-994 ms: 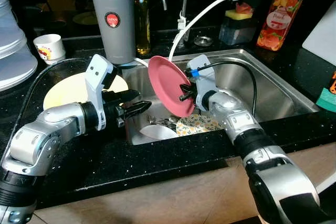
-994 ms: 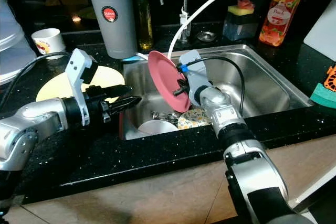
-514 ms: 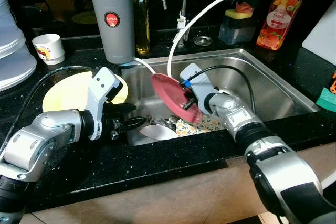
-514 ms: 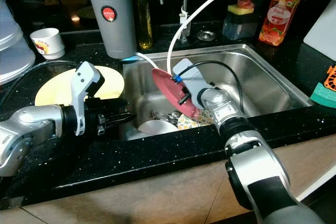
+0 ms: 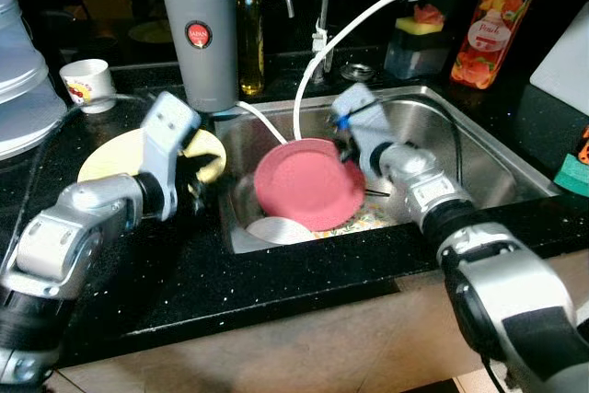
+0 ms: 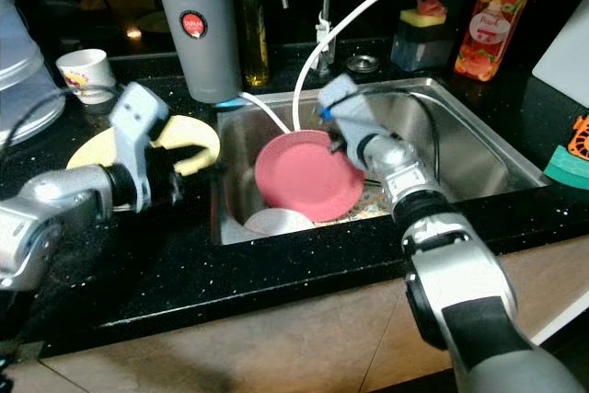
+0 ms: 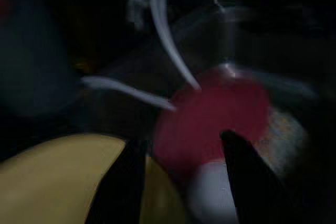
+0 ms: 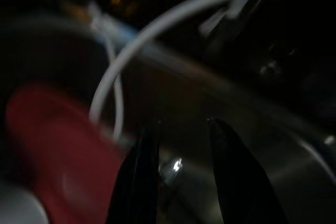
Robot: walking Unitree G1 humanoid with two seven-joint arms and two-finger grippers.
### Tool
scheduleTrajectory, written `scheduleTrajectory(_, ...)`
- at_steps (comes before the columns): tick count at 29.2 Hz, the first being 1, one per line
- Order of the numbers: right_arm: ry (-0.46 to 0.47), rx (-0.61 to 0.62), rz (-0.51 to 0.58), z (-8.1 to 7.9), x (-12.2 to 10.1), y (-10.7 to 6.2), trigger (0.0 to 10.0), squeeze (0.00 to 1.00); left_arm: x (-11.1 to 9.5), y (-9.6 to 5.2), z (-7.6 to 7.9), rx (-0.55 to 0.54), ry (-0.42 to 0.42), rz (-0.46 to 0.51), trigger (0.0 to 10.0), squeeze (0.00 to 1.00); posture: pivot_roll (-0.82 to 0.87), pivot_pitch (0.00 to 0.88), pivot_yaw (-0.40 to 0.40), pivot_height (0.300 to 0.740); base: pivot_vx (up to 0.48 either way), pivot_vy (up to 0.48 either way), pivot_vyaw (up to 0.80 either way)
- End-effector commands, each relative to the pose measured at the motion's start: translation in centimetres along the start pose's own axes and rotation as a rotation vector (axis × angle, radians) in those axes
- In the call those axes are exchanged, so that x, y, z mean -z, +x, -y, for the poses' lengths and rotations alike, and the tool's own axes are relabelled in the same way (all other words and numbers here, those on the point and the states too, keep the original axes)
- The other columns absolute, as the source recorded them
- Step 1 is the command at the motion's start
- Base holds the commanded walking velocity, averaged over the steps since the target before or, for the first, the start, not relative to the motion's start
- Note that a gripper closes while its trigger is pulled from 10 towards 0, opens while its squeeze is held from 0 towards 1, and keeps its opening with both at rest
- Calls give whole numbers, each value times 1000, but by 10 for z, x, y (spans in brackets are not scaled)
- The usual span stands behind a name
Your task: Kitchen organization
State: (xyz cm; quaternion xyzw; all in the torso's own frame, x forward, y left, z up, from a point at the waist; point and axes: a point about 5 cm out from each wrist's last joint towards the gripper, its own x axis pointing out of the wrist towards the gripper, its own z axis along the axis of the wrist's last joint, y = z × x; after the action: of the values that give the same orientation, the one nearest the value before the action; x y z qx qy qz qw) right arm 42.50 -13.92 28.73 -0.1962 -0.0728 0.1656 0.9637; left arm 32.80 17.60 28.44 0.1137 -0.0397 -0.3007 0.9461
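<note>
A pink plate (image 5: 308,181) lies tilted in the steel sink (image 5: 479,163), resting on a white bowl (image 5: 276,230) and a patterned plate (image 5: 373,220). My right gripper (image 5: 355,148) hovers just over the pink plate's far right rim, open, with nothing between its fingers (image 8: 144,182). A yellow plate (image 5: 120,156) lies on the black counter left of the sink. My left gripper (image 5: 201,181) is open above the yellow plate's near right edge and looks blurred. In the left wrist view the yellow plate (image 7: 58,177) and pink plate (image 7: 220,114) lie beyond the fingers.
A grey water dispenser (image 5: 204,39) and an oil bottle (image 5: 247,34) stand behind the sink's left corner. A white hose (image 5: 354,25) arcs down into the sink. A cup (image 5: 85,83) is far left; a soap bottle (image 5: 488,34) and sponge holder (image 5: 419,39) stand behind.
My right gripper let go of the pink plate, which went from upright to lying on the dishes in the sink. My left gripper pulled back left over the yellow plate.
</note>
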Motion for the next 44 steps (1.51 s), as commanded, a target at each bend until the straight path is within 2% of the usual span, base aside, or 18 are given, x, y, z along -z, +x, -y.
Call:
scheduleTrajectory(1, 131, 22, 81, 4, -13, 1, 10000, 0, -5, -1, -16, -142, -5, 46, 10000, 0, 52, 97, 23, 740, 0, 0, 0)
scheduleTrajectory(4, 378, -126, 187, -7, -32, 4, 10000, 0, -11, -12, -46, -392, -24, 83, 10000, 0, 52, 102, 20, 740, 0, 0, 0)
scheduleTrajectory(5, 378, -126, 187, -7, -32, 4, 10000, 0, -11, -12, -46, -392, -24, 83, 10000, 0, 52, 102, 20, 740, 0, 0, 0)
scheduleTrajectory(8, 488, -285, 239, -29, -40, 4, 10000, 0, 3, -30, -76, -668, 42, -62, 10000, 0, 51, 107, 19, 740, 0, 0, 0)
scheduleTrajectory(11, 546, -346, 251, -42, -41, 1, 10000, 0, 12, -46, -93, -840, 18, -111, 10000, 0, 50, 110, 18, 740, 0, 0, 0)
scheduleTrajectory(12, 580, -372, 253, -49, -41, -1, 10000, 0, 17, -57, -101, -925, -34, -118, 10000, 1000, 49, 111, 18, 740, 0, 0, 0)
scheduleTrajectory(17, 649, -440, 254, -68, -39, -8, 10000, 0, 28, -79, -114, -1066, -149, -130, 10000, 1000, 49, 111, 13, 740, 0, 0, 0)
scheduleTrajectory(21, 667, -463, 251, -73, -38, -11, 10000, 0, 31, -82, -116, -1094, -191, -128, 10000, 1000, 50, 111, 12, 740, 0, 0, 0)
scheduleTrajectory(22, 680, -487, 248, -78, -38, -14, 10000, 0, 35, -83, -117, -1103, -253, -119, 10000, 220, 50, 111, 11, 740, 0, 0, 0)
scheduleTrajectory(23, 680, -487, 248, -78, -38, -14, 10000, 0, 35, -83, -117, -1103, -253, -119, 10000, 220, 50, 111, 11, 740, 0, 0, 0)
scheduleTrajectory(24, 684, -506, 245, -83, -37, -16, 10000, 0, 38, -82, -116, -1089, -324, -99, 10000, 0, 50, 111, 11, 740, 0, 0, 0)
scheduleTrajectory(27, 674, -547, 246, -91, -39, -22, 10000, 0, 45, -73, -112, -1011, -483, -77, 10000, 0, 49, 110, 10, 740, 0, 0, 0)
scheduleTrajectory(28, 674, -547, 246, -91, -39, -22, 10000, 0, 45, -73, -112, -1011, -483, -77, 10000, 0, 49, 110, 10, 740, 0, 0, 0)
scheduleTrajectory(30, 661, -566, 247, -95, -42, -28, 10000, 0, 55, -66, -104, -945, -574, -130, 10000, 0, 47, 112, 11, 740, 0, 0, 0)
scheduleTrajectory(41, 673, -592, 241, -102, -47, -39, 10000, 0, 74, -59, -87, -853, -668, -248, 10000, 0, 44, 113, 11, 740, 0, 0, 0)
scheduleTrajectory(42, 674, -593, 239, -102, -47, -40, 10000, 0, 76, -59, -86, -854, -686, -258, 4549, 0, 44, 113, 11, 740, 0, 0, 0)
scheduleTrajectory(43, 676, -594, 237, -103, -47, -41, 10000, 0, 80, -61, -85, -856, -700, -281, 2784, 0, 44, 113, 11, 740, 0, 0, 0)
scheduleTrajectory(44, 677, -594, 236, -103, -47, -41, 10000, 0, 80, -62, -85, -852, -712, -288, 0, 0, 47, 115, 11, 740, 0, 0, 0)
